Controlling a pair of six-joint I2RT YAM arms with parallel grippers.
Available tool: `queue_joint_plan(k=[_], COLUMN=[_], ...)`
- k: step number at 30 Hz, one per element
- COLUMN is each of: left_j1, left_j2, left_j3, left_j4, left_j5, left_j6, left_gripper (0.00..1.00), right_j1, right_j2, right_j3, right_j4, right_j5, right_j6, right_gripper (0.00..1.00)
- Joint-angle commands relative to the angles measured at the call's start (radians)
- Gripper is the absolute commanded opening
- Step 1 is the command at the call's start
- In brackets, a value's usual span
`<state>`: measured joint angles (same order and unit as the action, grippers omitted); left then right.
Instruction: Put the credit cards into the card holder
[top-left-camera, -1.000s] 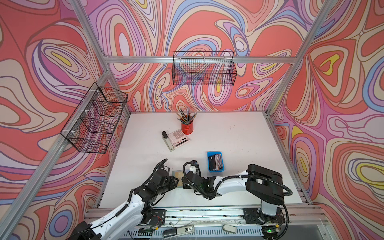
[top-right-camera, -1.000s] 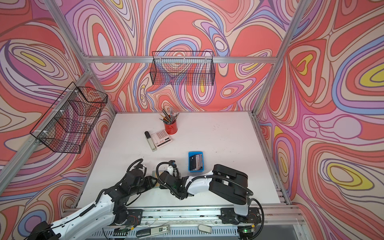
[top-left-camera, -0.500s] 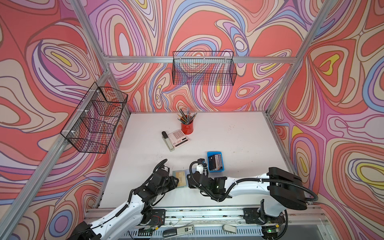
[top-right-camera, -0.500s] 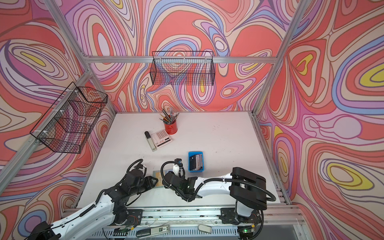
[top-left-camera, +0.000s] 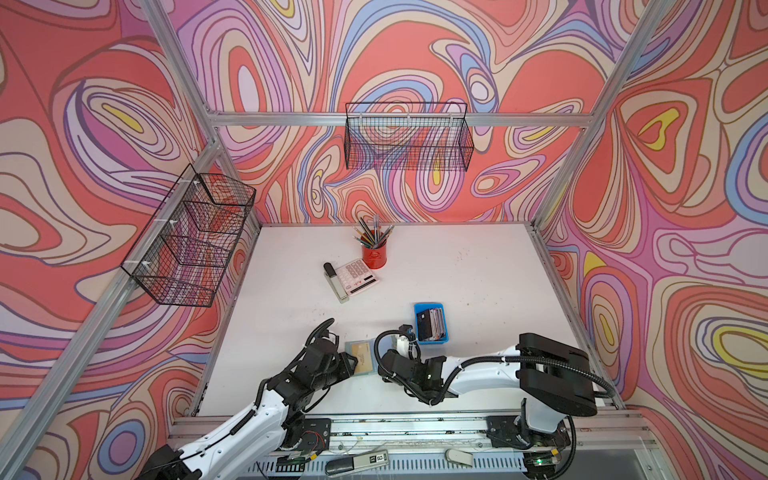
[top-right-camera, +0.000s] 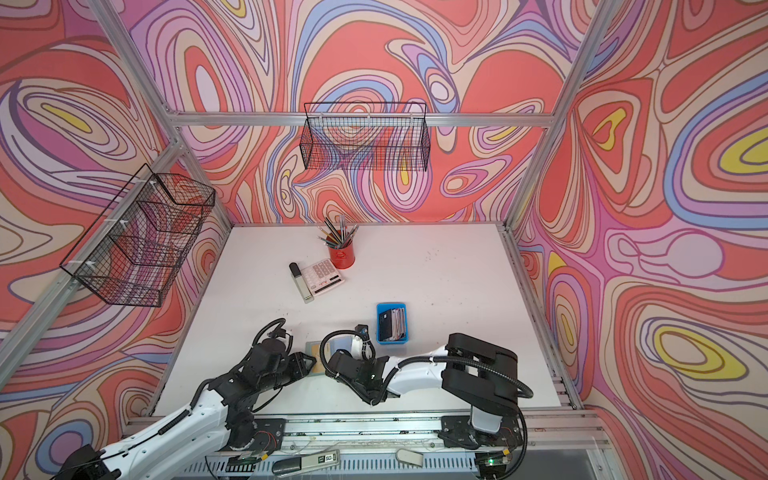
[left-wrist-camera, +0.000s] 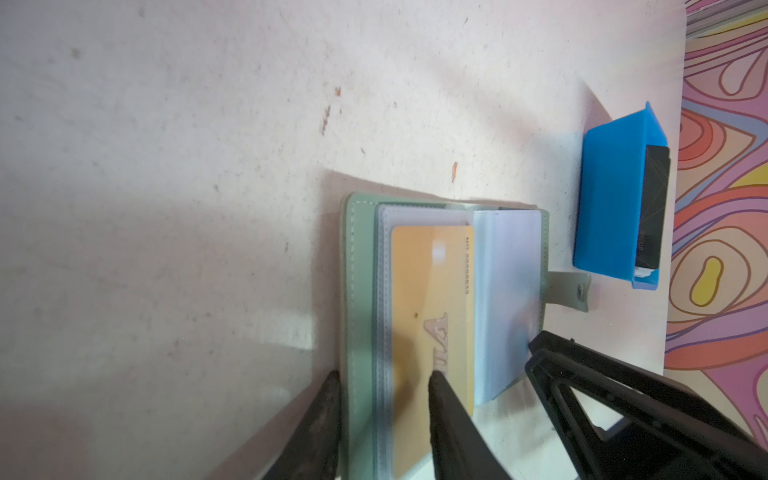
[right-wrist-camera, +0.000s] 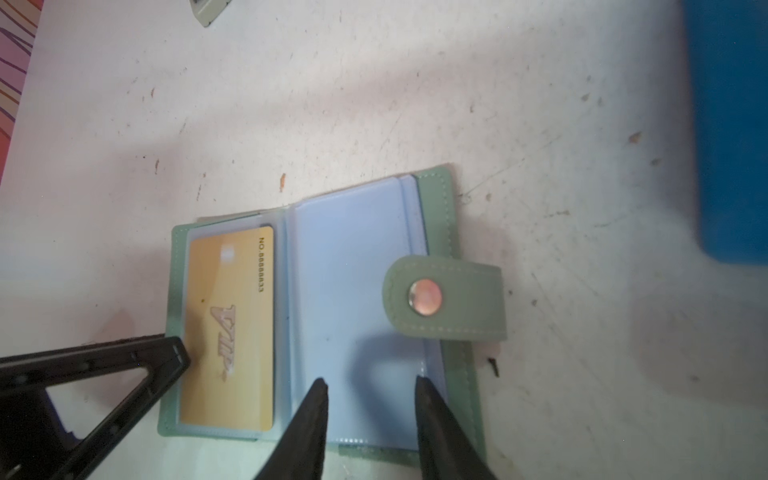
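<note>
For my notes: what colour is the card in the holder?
Golden-orange card; right wrist view shows best.

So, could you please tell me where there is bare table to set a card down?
Free: the table right of the blue tray, and left of the calculator. Crowded: the front, where the left gripper and right gripper flank the card holder.

The left arm (top-left-camera: 249, 419) and right arm (top-left-camera: 486, 370) reach low and inward, wrists near each other. Jaws of left gripper (left-wrist-camera: 384, 376) stand partly apart; right gripper (right-wrist-camera: 370, 381) the same, tips down.
</note>
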<state>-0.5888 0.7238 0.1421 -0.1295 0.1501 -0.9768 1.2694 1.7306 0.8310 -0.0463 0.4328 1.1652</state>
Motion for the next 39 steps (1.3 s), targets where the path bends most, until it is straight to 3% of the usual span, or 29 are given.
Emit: queue_joint_plan(k=[1,12,32,39], left_j1=[0.001,0.001,0.001,0.0], left_j2=[-0.014,-0.02,-0.015,-0.018], left_j3=[-0.012,-0.015,-0.016,-0.015], left_j4=[-0.022,-0.026,-0.019,-0.024], left_j5=[0.006,0.003,0.015,0.012], left_j6=[-0.014,-0.016,-0.016,-0.014], left_gripper=[0.37,0.37,0.37,0.37], right_j1=[0.001,0.001,-0.017,-0.019], right_j2=[0.013,-0.018,0.024,-0.023], right_j3=[0.013,0.01,-0.03,-0.012], right_j4=[-0.044,-0.062,0.164,0.033], right_j5=[0.031,0.046,-0.107,-0.017], right_j6=[0.019,0.015,0.005,0.002], right_gripper=[0.38,0.39,0.39,0.39])
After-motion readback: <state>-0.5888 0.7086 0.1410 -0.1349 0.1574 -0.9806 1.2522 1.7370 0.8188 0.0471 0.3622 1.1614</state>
